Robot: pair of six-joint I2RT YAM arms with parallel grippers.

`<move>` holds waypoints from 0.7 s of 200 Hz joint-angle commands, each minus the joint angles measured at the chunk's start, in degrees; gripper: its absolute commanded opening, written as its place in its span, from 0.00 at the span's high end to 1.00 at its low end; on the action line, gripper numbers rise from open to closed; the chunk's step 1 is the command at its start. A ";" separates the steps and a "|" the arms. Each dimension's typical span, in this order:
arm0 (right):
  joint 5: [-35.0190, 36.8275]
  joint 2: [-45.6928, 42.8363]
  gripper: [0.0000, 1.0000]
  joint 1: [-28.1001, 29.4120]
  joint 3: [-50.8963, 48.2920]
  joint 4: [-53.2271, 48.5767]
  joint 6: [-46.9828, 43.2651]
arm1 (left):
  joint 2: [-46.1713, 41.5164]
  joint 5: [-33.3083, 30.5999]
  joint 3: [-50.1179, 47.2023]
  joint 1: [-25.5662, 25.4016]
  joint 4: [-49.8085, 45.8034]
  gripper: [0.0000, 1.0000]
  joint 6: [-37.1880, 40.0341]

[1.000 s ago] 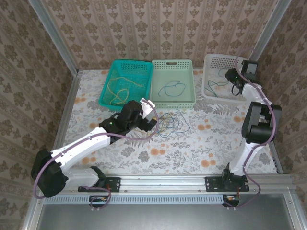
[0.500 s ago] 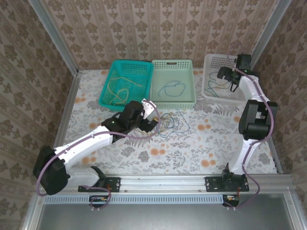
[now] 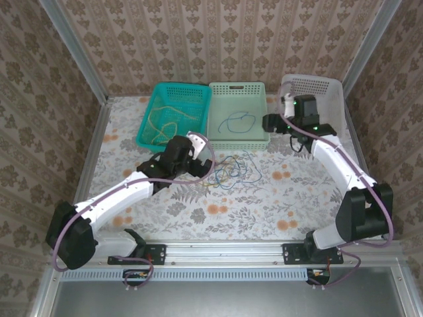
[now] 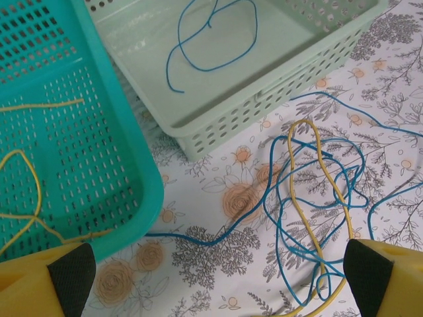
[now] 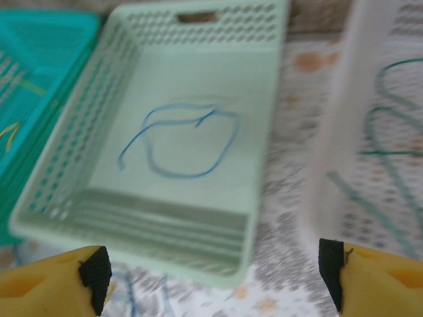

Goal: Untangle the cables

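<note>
Left fingers (image 4: 66, 281) apart; blue cable (image 4: 218, 67) in mint basket (image 4: 264, 109)

Bright, even light with soft shadows; right wrist view blurred.

White basket (image 5: 334, 132): motion-blurred in the right wrist view and cut off at the right edge; the green cable (image 5: 396, 153) inside reads only as soft streaks. From above, part of it is hidden behind the right arm (image 3: 330, 155).
Teal basket (image 4: 132, 165): cropped by the left and top edges; its yellow cable (image 4: 39, 104) runs out of frame.
Cable tangle (image 4: 310, 198) on the desk (image 4: 218, 264): lower loops cut by the bottom edge; from above, crossings too fine to sort.
</note>
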 commanded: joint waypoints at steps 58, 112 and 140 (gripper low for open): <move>7.11 4.96 0.20 11.53 -8.64 -9.66 1.62 | 0.23 3.01 -1.49 1.55 -0.24 0.00 -4.91; 9.15 13.94 0.28 14.98 -5.04 -10.85 1.27 | 0.29 3.15 -1.46 1.54 -0.63 0.00 -4.81; 12.09 17.87 0.36 15.97 -3.10 -12.39 1.56 | -0.26 2.92 -1.46 1.55 -1.26 0.00 -4.51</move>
